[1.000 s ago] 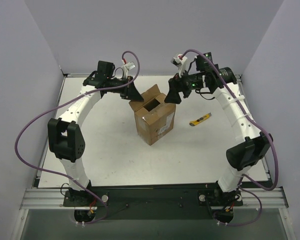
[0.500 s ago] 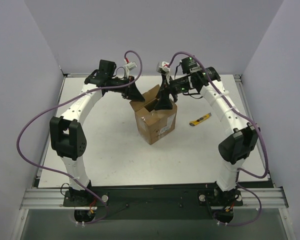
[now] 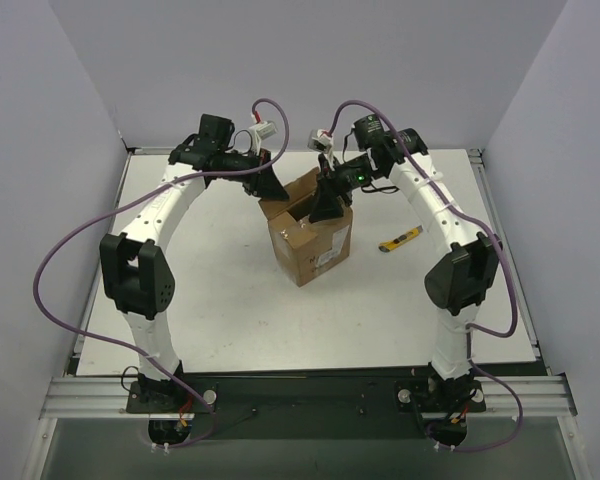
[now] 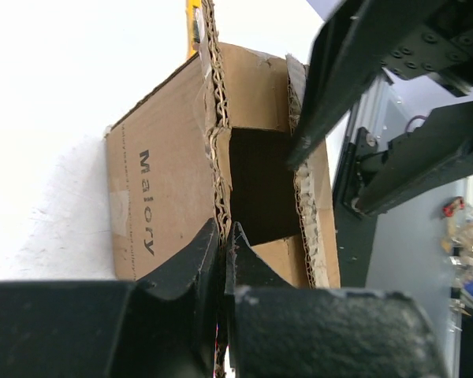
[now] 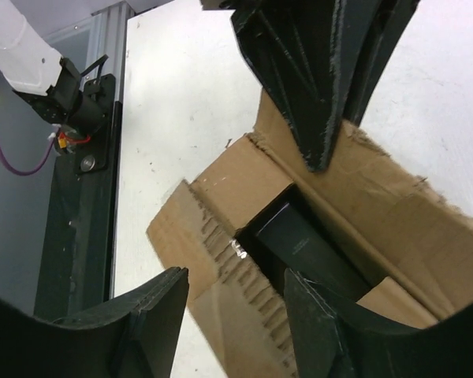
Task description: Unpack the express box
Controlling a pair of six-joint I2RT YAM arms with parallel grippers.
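The express box (image 3: 315, 248) stands upright mid-table, brown, its white label on the near right side and its top flaps open. My left gripper (image 3: 270, 190) is shut on the box's back-left flap; in the left wrist view (image 4: 223, 233) the fingers pinch the corrugated flap edge. My right gripper (image 3: 328, 205) is open, just above the box opening. In the right wrist view (image 5: 235, 285) its fingers straddle a torn flap edge of the box (image 5: 221, 206). A dark flat item (image 5: 303, 248) lies inside the box.
A yellow-and-black utility knife (image 3: 401, 238) lies on the white table (image 3: 210, 300) to the right of the box. Purple walls stand at the back and both sides. The metal rail (image 3: 300, 392) with the arm bases runs along the near edge.
My right arm has swung left from the back right and come down over the box opening. My left gripper has kept its hold on the flap. The box has not moved.
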